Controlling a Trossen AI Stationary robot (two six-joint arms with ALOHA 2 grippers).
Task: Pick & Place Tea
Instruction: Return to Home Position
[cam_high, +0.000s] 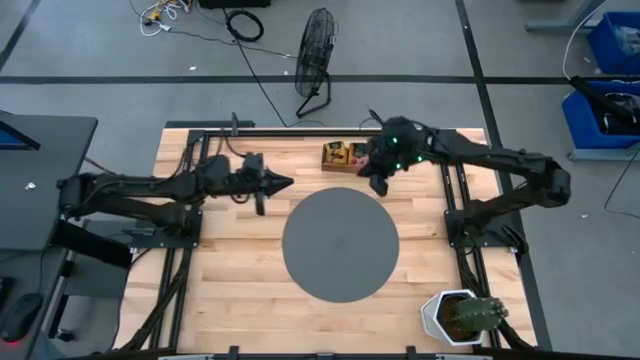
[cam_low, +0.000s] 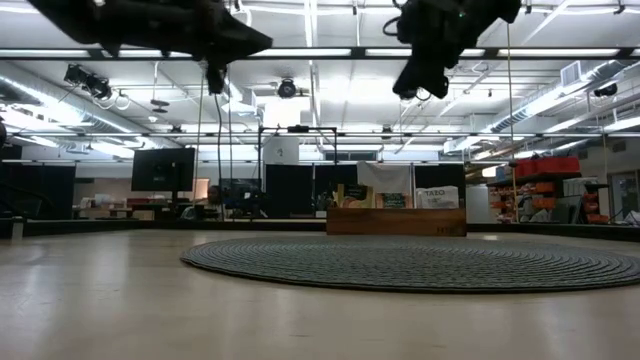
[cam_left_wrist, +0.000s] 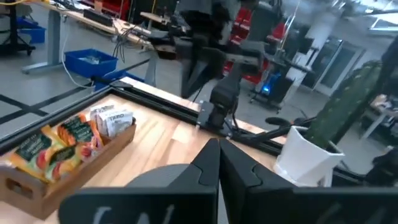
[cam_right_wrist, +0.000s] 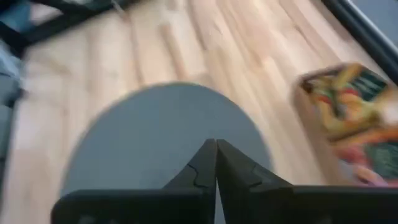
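Tea fills the wooden tray at the far edge of the desk, the orange and green packets packed close together. From above, the right claw hangs at the tray's right end and hides part of it. The left claw points inward from the left, well apart from the tray. A round grey mat lies mid-desk, and a cactus in a white pot stands at the near right corner.

At desk height, the sachets stand upright above the tray's front wall, behind the mat. Both claws hang high above: left, right.

Past the left claw, its fingers pressed together on nothing, the tray shows orange-green packets and white ones at one end, with the pot beyond.

The right claw is likewise closed and empty over the mat, with the blurred tray beside it.
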